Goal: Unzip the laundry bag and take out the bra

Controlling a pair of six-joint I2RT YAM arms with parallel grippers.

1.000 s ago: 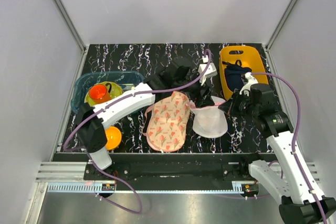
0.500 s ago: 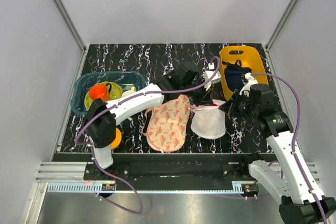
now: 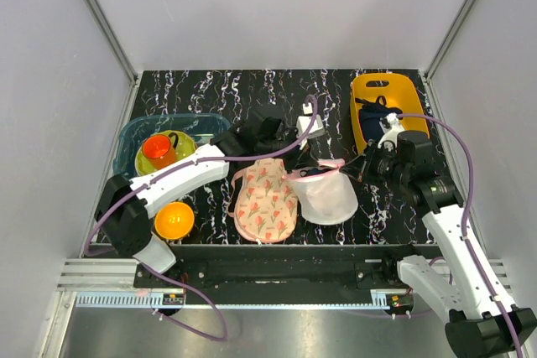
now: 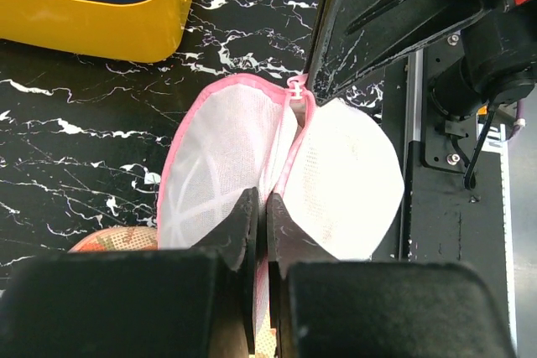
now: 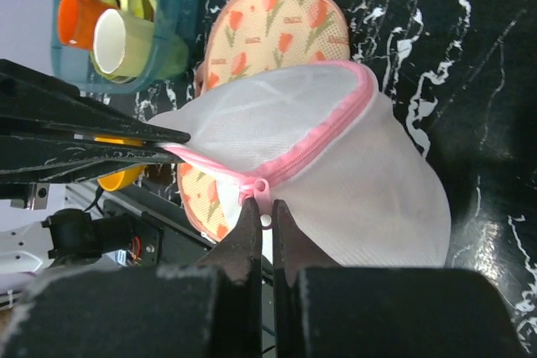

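Pinching the laundry bag [image 3: 323, 199] between them, left claw [image 4: 262, 207] grips its rim [image 5: 331, 142], right claw [image 5: 262, 211] its zipper pull [image 5: 256, 190].

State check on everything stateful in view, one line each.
laundry bag, gripped at two spots; how far unzipped unclear
left gripper, shut on its pink rim
right gripper, shut on the zipper pull
bra, not visible
yellow bin, holds a dark navy garment
floral pad, lying flat beside the bag

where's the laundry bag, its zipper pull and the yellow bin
laundry bag [image 3: 323, 199], top external view, middle of white mesh
zipper pull [image 5: 257, 189], right wrist view, pink tab
yellow bin [image 3: 401, 90], top external view, bare far end
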